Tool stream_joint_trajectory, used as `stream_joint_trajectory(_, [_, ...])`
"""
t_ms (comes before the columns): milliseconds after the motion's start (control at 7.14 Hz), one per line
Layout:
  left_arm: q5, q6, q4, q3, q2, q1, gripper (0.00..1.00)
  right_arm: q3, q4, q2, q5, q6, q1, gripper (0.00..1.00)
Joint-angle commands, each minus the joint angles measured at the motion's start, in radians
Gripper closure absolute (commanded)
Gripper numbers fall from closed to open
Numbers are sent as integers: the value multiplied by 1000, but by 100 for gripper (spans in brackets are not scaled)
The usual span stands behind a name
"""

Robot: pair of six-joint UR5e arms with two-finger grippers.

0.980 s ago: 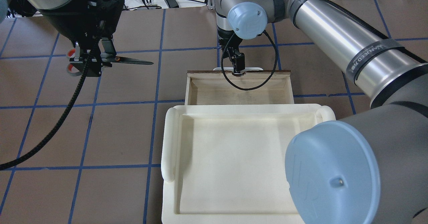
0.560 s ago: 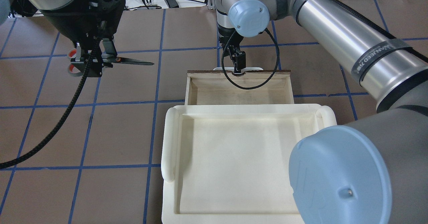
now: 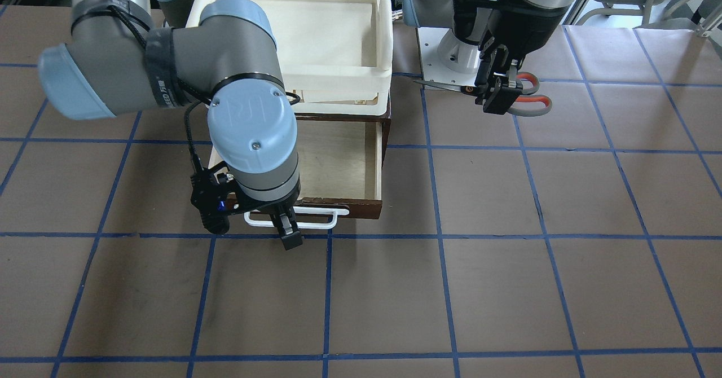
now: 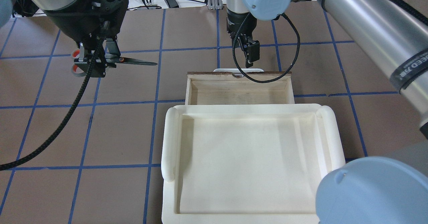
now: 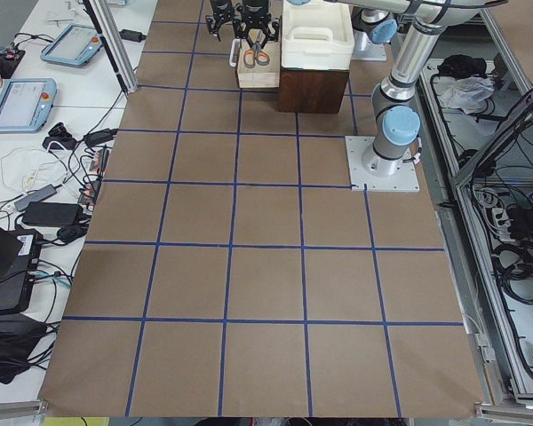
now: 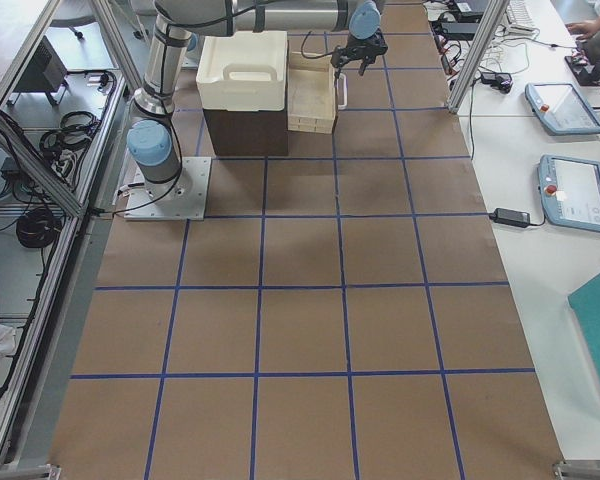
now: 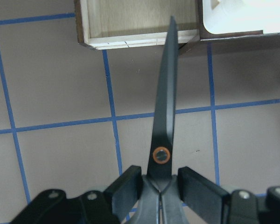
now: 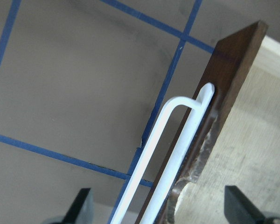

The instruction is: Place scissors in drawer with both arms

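Right tool [image 4: 249,59] now off drawer handle [image 3: 316,225]

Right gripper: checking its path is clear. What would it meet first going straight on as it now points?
Probably the drawer's white handle: the open right gripper points down, and its wrist view shows the bar between its fingers. Depth is unclear.

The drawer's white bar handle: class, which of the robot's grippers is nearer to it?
Right. The right gripper hangs open just over the white bar handle; the left gripper holds the scissors well off to one side of the drawer.
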Motion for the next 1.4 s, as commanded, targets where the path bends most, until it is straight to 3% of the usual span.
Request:
stream_joint_trajectory(0, [-52, -89, 2, -4, -16, -36, 79, 11, 1, -78, -6, -287, -80, 0])
stream_joint_trajectory(280, [-54, -205, 67, -7, -90, -135, 79, 47, -8, -124, -8, -603, -163, 0])
stream_joint_trajectory(700, [-83, -336, 216, -5, -240, -295, 79, 123, -132, -171, -15, -1021, -266, 0])
stream_joint_trajectory(840, [-91, -403, 253, -4, -283, -333, 81, 135, -169, -175, -68, -1157, -282, 0])
stream_joint_trajectory(1260, [-94, -517, 320, 4, -372, -406, 83, 141, -205, -167, -91, -1240, -321, 0])
